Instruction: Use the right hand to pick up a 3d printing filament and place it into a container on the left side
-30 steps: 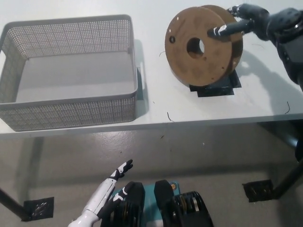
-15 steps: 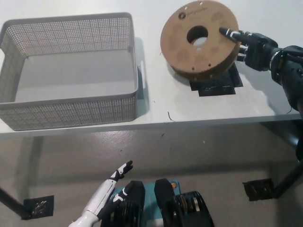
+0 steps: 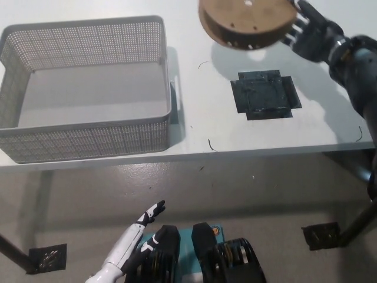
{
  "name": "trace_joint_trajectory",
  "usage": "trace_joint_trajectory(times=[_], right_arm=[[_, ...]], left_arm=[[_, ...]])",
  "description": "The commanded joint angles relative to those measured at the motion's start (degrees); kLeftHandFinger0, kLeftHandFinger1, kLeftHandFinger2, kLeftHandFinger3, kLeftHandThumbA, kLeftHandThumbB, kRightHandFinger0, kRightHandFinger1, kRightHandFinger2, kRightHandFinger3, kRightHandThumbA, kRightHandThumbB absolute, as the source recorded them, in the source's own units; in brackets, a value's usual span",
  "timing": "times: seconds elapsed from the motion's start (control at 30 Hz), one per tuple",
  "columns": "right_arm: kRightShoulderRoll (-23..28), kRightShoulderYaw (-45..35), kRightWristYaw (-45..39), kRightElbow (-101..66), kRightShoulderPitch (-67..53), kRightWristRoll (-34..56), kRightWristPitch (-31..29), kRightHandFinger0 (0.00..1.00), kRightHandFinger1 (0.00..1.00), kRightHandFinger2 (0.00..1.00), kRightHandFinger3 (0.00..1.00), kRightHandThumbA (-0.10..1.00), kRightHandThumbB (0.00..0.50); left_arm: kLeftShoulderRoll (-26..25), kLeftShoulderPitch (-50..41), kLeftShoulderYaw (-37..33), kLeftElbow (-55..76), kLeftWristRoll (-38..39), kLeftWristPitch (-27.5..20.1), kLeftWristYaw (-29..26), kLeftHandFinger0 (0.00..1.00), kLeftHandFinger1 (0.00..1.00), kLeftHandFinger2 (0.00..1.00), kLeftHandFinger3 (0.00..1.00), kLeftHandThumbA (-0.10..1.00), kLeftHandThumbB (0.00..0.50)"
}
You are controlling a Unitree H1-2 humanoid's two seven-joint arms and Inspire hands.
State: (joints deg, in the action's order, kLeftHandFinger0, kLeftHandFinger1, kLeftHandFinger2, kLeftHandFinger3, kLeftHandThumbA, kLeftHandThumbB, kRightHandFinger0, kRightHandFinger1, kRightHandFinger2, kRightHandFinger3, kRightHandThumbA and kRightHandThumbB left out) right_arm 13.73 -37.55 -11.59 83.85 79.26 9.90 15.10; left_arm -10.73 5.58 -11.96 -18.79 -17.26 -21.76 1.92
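Filament spool [image 3: 247, 22] now lifted in closed right hand [image 3: 311, 34]; basket [image 3: 88, 137] empty.

The spool [image 3: 247, 23], held off the table [image 3: 330, 112] at the top edge by the right hand [image 3: 309, 35], hangs clear of everything below it. Between it and the basket [image 3: 88, 127] on the left lies bare tabletop; only a few thin filament scraps [image 3: 210, 145] lie there, none rising into the way. The basket's near wall beside the gap stands upright and is the one barrier on the way left. Its inside is open from above. The left hand [image 3: 150, 213] rests low below the table edge, well apart from this path.
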Motion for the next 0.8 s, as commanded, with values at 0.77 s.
trace_joint_trajectory(times=[0.77], right_arm=[[-17.09,28.0,4.09,-2.78,16.9,-8.16,-7.58,0.0,0.32,0.77,1.0,-0.1,0.171]], left_arm=[[-1.22,1.7,-0.29,2.11,-0.9,-0.69,0.76,1.0,1.0,1.0,1.0,1.0,0.21]])
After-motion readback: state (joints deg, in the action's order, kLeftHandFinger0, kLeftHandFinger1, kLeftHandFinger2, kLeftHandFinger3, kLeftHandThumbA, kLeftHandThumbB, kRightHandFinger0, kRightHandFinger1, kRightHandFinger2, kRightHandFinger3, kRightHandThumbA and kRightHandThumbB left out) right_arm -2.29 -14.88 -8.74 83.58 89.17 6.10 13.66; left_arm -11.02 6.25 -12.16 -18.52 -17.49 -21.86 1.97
